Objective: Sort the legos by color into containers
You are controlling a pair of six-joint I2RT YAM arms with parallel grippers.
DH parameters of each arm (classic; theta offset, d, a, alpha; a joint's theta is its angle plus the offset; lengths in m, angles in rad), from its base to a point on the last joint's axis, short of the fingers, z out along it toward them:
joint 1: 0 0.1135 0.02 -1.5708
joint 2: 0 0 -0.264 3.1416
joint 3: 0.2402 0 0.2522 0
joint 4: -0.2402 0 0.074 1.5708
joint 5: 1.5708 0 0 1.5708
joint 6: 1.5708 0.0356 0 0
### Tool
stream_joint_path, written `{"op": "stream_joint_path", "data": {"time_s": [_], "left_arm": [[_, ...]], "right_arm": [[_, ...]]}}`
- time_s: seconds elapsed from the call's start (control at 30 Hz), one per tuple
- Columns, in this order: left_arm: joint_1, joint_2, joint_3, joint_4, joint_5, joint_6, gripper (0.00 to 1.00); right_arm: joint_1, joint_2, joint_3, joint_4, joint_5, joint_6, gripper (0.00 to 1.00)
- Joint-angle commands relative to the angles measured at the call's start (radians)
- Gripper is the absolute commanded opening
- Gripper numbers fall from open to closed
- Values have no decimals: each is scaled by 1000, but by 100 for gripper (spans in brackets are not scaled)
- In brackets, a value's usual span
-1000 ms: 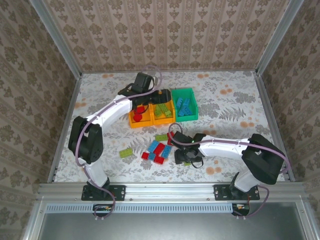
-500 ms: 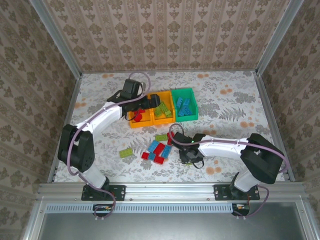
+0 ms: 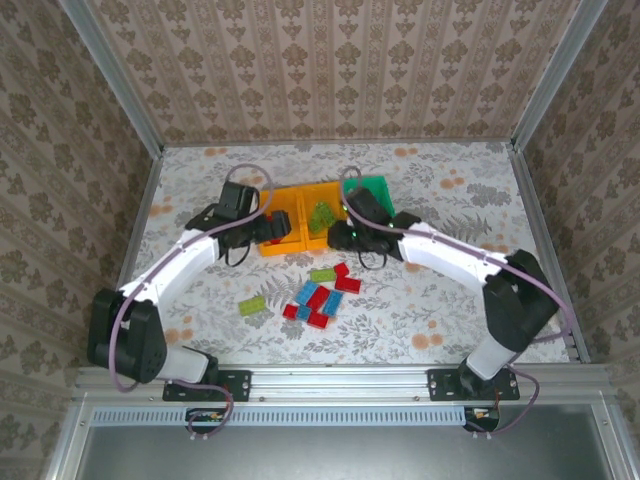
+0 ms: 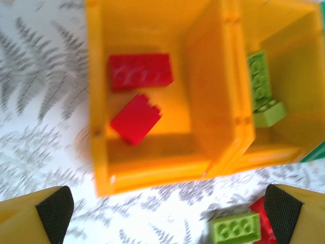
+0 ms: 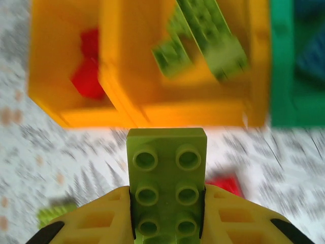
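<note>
Right wrist view: the right end effector [image 5: 166, 223] is clamped on a lime green brick [image 5: 166, 173], just short of the middle orange bin [image 5: 203, 114].
The brick lies studs-up between the fingers, its free end toward 12 o'clock and apparently not yet past the bin's near wall. Other lime bricks [image 5: 203, 40] lie tilted inside that bin. The left orange bin [image 5: 51, 96], with red bricks [image 5: 89, 76], sits at 10 o'clock and the green bin [image 5: 284, 91] at 2 o'clock. I judge the brick should go toward 12 o'clock until all of it is over the bin floor, clear of the divider at 10 o'clock, then be released low so it cannot bounce out. The left end effector [image 4: 167, 211], spread wide and empty, hangs over the counter [image 4: 40, 101] beside the left bin.
</note>
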Motion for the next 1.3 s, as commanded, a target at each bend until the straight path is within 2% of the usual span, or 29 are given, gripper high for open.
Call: {"op": "stream_joint_path", "data": {"time_s": [0.0, 0.23, 0.53, 0.73, 1.0, 1.17, 1.27], "left_arm": [[-3, -63, -68, -132, -78, -19, 100], [-25, -160, -208, -267, -127, -111, 100], [-126, -184, -308, -288, -108, -202, 100], [-142, -137, -326, -296, -90, -266, 100], [-150, -82, -343, -239, -75, -309, 100], [-150, -25, -341, -196, -40, -311, 95], [-151, 6, -341, -177, -30, -305, 89]], "right_arm": [[-27, 134, 134, 16, -69, -65, 30], [-102, 362, 385, -39, -88, -55, 30], [-122, 464, 497, -95, -78, -90, 37], [-122, 467, 498, -92, -81, -88, 49], [-119, 395, 458, -53, -120, -84, 57], [-119, 311, 377, -12, -117, -70, 62], [-120, 267, 333, -9, -105, -72, 64]]}}
